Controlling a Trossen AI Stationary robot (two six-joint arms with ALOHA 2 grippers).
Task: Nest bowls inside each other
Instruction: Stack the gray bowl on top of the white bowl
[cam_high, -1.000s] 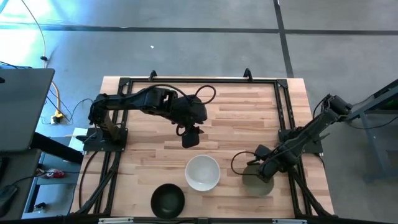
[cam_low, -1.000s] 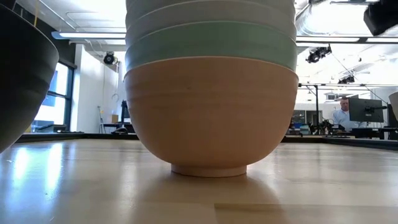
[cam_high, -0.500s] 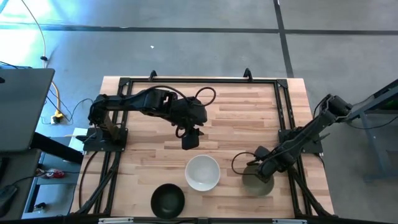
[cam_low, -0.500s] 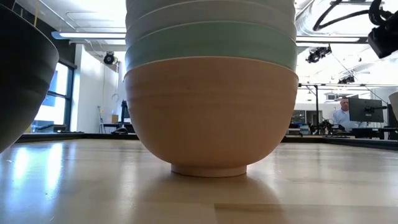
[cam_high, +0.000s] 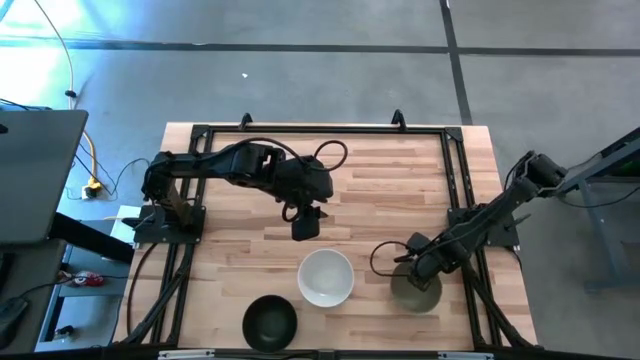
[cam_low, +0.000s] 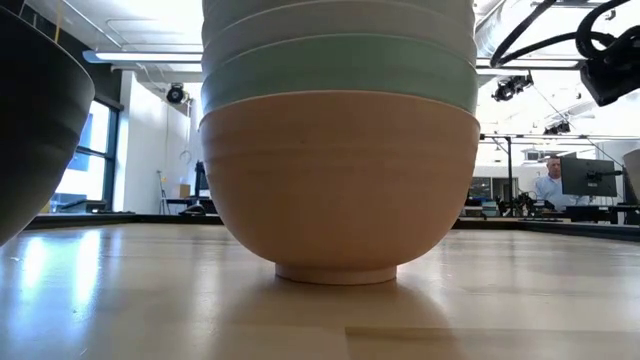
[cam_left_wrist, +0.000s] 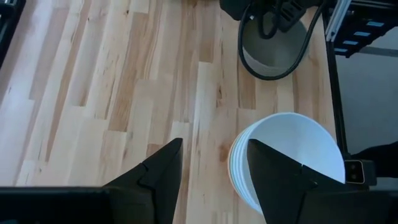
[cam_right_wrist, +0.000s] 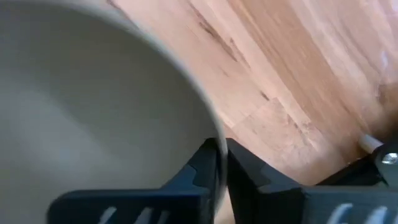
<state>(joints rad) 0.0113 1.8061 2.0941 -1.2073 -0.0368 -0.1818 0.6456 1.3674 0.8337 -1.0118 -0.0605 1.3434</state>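
A stack of nested bowls (cam_high: 325, 277) stands on the table: peach-orange at the bottom (cam_low: 338, 180), mint green (cam_low: 338, 70) above it, white on top (cam_left_wrist: 292, 158). The black bowl (cam_high: 270, 322) rests on its base near the near edge and shows in the low view (cam_low: 30, 110) too. The olive-grey bowl (cam_high: 415, 292) is right of the stack. My right gripper (cam_high: 416, 264) is shut on its rim. My left gripper (cam_high: 305, 224) hovers open just beyond the stack's far side, with its fingers (cam_left_wrist: 211, 168) over bare wood. My right gripper holds the olive-grey bowl by its rim (cam_right_wrist: 217, 146) on the far side. The rim is pinched between the two fingers, one finger (cam_right_wrist: 202, 171) inside the bowl and one (cam_right_wrist: 252, 174) outside. The fingers come from the far right, slanting down. I cannot tell whether the bowl's base is on the table.
A dark metal frame (cam_high: 455, 190) runs along the table's left, far and right sides. Open wood lies between the stack and the far edge. A cable loop (cam_left_wrist: 273, 59) of the right arm hangs around the olive-grey bowl. A person (cam_low: 548, 185) sits at a monitor far behind the table.
My right gripper has shifted a little toward the table's left, toward the stack, closing on the olive-grey bowl's rim. In the low view it has come further into the picture, with its cables. The left arm has kept still.
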